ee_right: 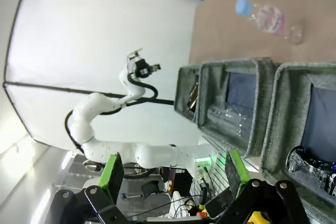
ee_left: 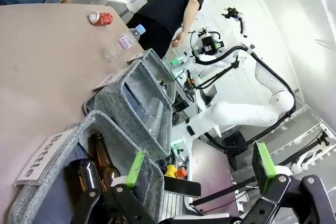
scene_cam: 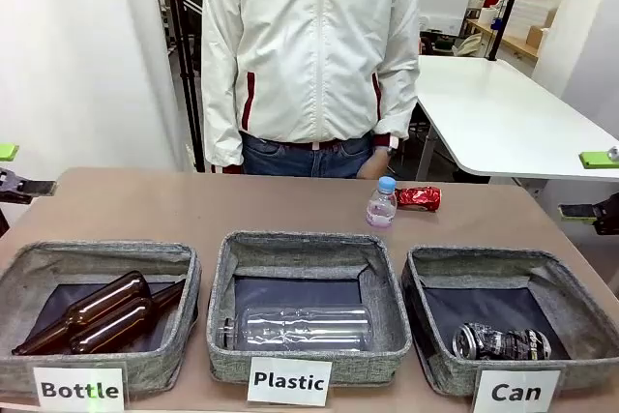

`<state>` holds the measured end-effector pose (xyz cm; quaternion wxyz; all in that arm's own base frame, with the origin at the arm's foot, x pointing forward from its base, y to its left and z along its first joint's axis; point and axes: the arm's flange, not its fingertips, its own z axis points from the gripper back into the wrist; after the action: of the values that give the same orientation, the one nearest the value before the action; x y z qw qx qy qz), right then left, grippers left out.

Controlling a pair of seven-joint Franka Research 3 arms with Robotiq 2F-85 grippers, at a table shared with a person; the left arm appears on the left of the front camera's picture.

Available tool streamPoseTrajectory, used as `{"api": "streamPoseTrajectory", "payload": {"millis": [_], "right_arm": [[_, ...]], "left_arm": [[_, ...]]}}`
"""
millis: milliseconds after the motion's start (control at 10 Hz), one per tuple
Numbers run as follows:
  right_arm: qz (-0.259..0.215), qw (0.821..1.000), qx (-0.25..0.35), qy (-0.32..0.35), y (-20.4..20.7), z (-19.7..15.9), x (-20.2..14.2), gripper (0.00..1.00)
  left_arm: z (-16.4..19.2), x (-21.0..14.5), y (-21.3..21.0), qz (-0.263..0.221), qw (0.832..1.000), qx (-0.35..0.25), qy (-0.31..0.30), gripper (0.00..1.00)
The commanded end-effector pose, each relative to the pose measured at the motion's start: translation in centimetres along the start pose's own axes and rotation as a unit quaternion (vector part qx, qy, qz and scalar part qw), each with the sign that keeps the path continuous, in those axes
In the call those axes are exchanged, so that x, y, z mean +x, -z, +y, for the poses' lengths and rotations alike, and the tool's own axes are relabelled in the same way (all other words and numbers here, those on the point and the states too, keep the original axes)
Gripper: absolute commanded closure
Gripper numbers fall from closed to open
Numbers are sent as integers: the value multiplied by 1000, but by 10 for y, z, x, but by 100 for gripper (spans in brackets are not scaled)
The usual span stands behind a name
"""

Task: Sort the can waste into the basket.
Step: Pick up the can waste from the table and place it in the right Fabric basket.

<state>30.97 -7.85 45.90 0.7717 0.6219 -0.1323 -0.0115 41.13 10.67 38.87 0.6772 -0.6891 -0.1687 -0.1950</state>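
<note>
A shiny red crushed can (scene_cam: 418, 198) lies on the brown table at the far right of centre, next to a small plastic bottle; it lies far off in the left wrist view too (ee_left: 101, 18). A dark crushed can (scene_cam: 501, 341) lies inside the grey basket (scene_cam: 484, 260) with the "Can" card, and it shows at the right edge of the right wrist view (ee_right: 315, 169) within that basket (ee_right: 294, 103). My left gripper (scene_cam: 10, 169) hangs open at the table's left edge (ee_left: 199, 163). My right gripper (scene_cam: 598, 184) hangs open at the right edge (ee_right: 172, 169). Neither holds anything.
A small clear bottle with a blue cap (scene_cam: 381, 203) stands beside the red can. The "Plastic" basket (scene_cam: 308, 244) holds a clear bottle, and the "Bottle" basket (scene_cam: 97, 253) holds brown glass bottles (scene_cam: 92, 314). A person in a white jacket (scene_cam: 309, 55) stands at the far side.
</note>
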Motion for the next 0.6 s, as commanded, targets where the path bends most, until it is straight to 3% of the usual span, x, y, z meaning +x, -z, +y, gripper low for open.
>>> {"api": "streamPoseTrajectory", "payload": {"millis": [0,400,500], "right_arm": [[3,1000,6,-4,0,2,-1,0],[0,1000,0,0,0,0,0,0],[20,998,-54,-26,13,5,17,0]], "left_arm": [[-2,-2,-1,5,1000,3,-4,0],[-2,-2,-1,5,1000,3,-4,0],[-2,-2,-1,5,1000,3,-4,0]]}}
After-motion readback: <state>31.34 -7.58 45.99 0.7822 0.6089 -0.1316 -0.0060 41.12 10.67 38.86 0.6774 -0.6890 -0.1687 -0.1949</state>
